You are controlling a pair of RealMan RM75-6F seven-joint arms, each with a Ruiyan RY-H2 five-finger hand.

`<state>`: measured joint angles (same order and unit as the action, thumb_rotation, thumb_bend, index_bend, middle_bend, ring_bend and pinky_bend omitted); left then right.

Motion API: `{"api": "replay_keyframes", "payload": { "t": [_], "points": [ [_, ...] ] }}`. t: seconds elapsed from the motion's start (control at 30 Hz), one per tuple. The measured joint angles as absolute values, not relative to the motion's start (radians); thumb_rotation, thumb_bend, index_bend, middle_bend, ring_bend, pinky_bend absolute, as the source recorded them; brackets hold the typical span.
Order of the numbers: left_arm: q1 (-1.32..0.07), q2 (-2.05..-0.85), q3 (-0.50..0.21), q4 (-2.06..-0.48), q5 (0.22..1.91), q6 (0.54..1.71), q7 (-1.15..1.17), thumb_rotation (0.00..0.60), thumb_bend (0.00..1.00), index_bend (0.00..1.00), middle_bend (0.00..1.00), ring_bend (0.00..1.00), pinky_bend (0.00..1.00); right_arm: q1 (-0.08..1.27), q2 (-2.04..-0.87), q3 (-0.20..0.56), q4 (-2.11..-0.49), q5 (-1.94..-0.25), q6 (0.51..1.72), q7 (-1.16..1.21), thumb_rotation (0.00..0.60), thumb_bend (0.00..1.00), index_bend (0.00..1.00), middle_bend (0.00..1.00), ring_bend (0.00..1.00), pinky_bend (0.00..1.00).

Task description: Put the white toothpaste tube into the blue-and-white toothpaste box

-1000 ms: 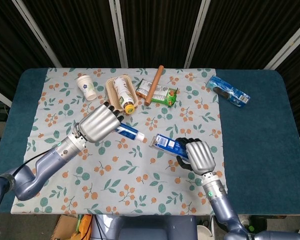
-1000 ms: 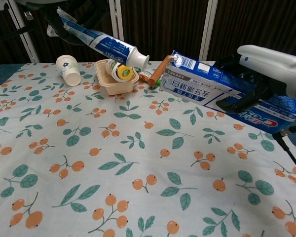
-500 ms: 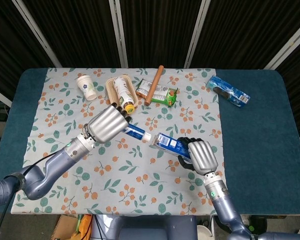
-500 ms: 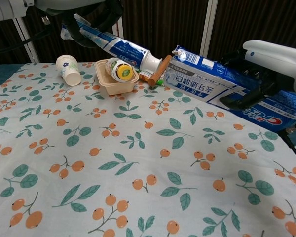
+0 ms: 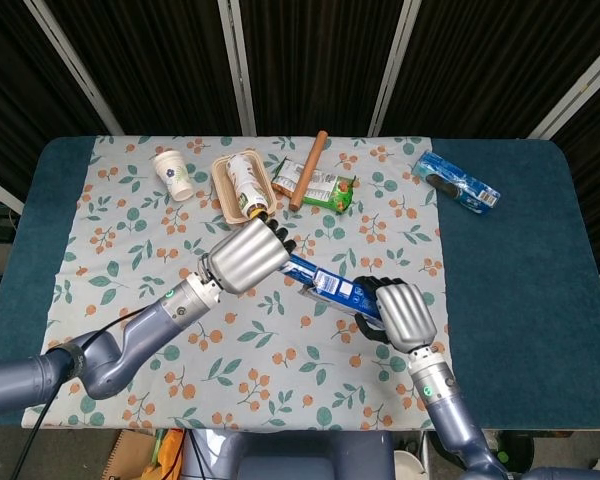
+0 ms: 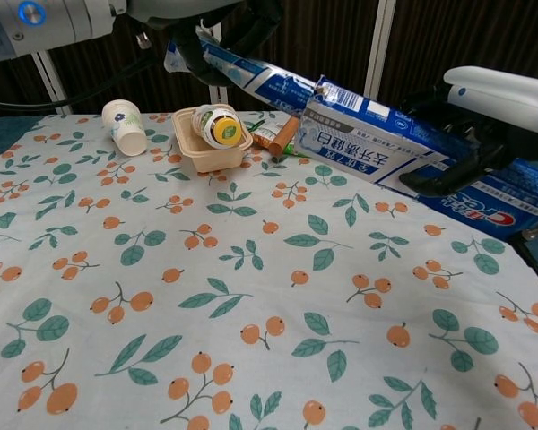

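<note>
My left hand [image 5: 248,255] grips the white and blue toothpaste tube [image 6: 251,79] above the middle of the table. The tube's cap end has gone into the open end of the blue-and-white toothpaste box [image 6: 403,161], so only its rear part shows. My right hand [image 5: 404,312] holds that box [image 5: 338,288] from the right, tilted with its open end up and to the left. In the chest view my left hand [image 6: 211,27] is at the top and my right hand [image 6: 484,116] is at the right edge.
At the back of the floral cloth [image 5: 180,330] stand a paper cup [image 5: 171,173], a tray with a bottle [image 5: 242,184], a green packet [image 5: 315,185] and a brown stick [image 5: 308,170]. A blue packet [image 5: 456,180] lies at the far right.
My left hand has carried the tube to the right, and its cap end has passed into the box's open end. My right hand has kept the box almost still.
</note>
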<state>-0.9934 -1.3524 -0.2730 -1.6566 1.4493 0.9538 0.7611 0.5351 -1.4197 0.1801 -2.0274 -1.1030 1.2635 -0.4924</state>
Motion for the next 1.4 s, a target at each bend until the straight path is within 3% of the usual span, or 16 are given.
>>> {"api": "replay_keyframes", "payload": {
  "t": [0.2, 0.4, 0.67, 0.77, 1.03, 1.4],
  "points": [
    [-1.011, -1.372, -0.269, -1.654, 1.482, 0.965, 0.747, 0.6, 0.41, 0.67, 0.66, 0.59, 0.65, 0.53, -1.414, 0.185, -2.036, -1.105, 1.269, -0.471, 0.6, 0.4, 0.47, 0.51, 0.44, 0.43],
    [-1.049, -1.376, -0.272, -1.631, 1.562, 0.977, 0.721, 0.6, 0.34, 0.56, 0.53, 0.47, 0.53, 0.514, -1.405, 0.198, -2.053, -1.108, 1.282, -0.402, 0.6, 0.4, 0.47, 0.51, 0.44, 0.43],
    [-1.115, -1.377, -0.311, -1.621, 1.615, 0.977, 0.743, 0.6, 0.09, 0.4, 0.36, 0.32, 0.41, 0.476, -1.398, 0.222, -2.087, -1.128, 1.311, -0.248, 0.6, 0.4, 0.47, 0.51, 0.44, 0.44],
    [-1.136, -1.386, -0.338, -1.622, 1.622, 0.987, 0.775, 0.6, 0.05, 0.35, 0.32, 0.29, 0.4, 0.456, -1.399, 0.23, -2.099, -1.142, 1.328, -0.177, 0.6, 0.41, 0.47, 0.51, 0.44, 0.45],
    [-1.167, -1.41, -0.393, -1.658, 1.609, 1.025, 0.834, 0.6, 0.05, 0.33, 0.31, 0.28, 0.4, 0.4, -1.403, 0.264, -2.111, -1.173, 1.383, 0.015, 0.6, 0.41, 0.47, 0.51, 0.44, 0.47],
    [-1.123, -1.348, -0.398, -1.756, 1.618, 1.103, 0.814, 0.6, 0.05, 0.31, 0.29, 0.28, 0.39, 0.331, -1.384, 0.335, -2.106, -1.182, 1.419, 0.302, 0.6, 0.41, 0.47, 0.51, 0.44, 0.47]
  ]
}}
